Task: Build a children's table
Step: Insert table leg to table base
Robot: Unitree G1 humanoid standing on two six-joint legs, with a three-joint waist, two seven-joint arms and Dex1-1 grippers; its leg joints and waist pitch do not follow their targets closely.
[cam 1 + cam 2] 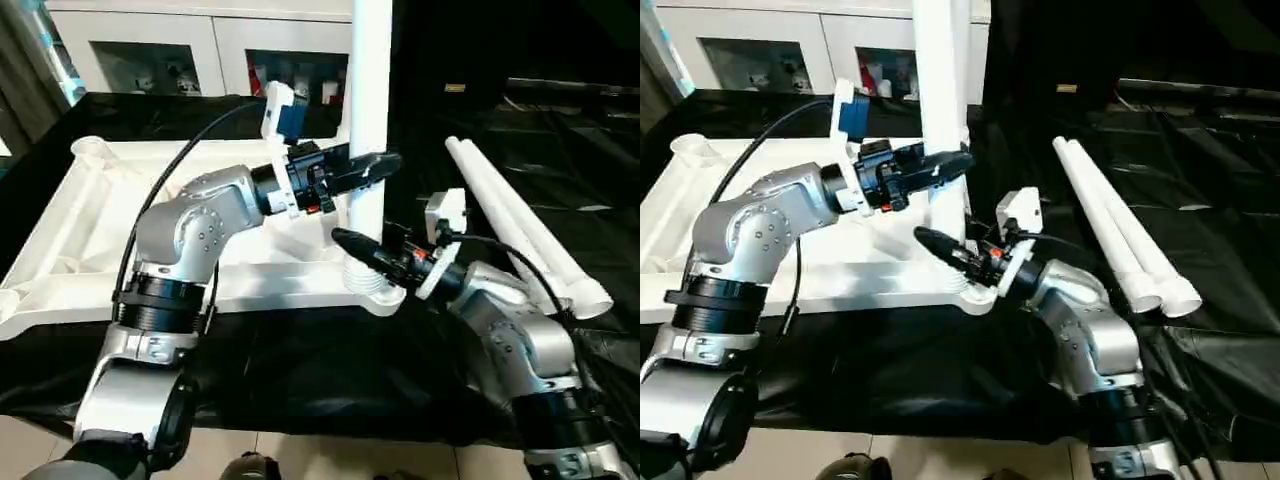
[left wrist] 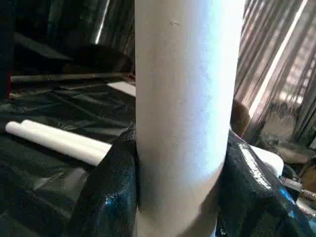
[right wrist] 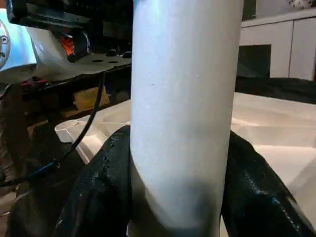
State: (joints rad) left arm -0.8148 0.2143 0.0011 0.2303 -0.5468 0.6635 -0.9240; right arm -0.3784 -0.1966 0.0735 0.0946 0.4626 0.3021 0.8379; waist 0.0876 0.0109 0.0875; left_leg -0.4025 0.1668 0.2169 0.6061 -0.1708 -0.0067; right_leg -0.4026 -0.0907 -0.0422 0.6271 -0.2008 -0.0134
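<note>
While the big white plastic tabletop (image 1: 120, 215) lies underside-up on the black-draped bench (image 1: 300, 370), its ribs and rounded corner sockets facing me, I have one long white tubular leg (image 1: 368, 110) standing upright in the near corner socket (image 1: 372, 283), at about five o'clock of the top. Two more white tapered legs (image 1: 520, 225) lie side by side on the black sheet at three o'clock, well apart from the work.

My left gripper (image 1: 368, 168) reaches across to the upright leg partway up, and its wrist camera shows both black fingers (image 2: 111, 192) pressed against the tube, clamped on it. My right gripper (image 1: 358, 247) holds the same leg lower, just above the socket, its fingers (image 3: 101, 190) flanking the tube on either side.

I judge the leg light and stiff, a hollow moulding, but smooth enough to slide through rubber pads if I push hard along its length. The low grip suits pressing it home; the higher one keeps it plumb. The top itself looks rigid, yet light enough to shift on the slick sheet, so I would bear straight down into the socket.
</note>
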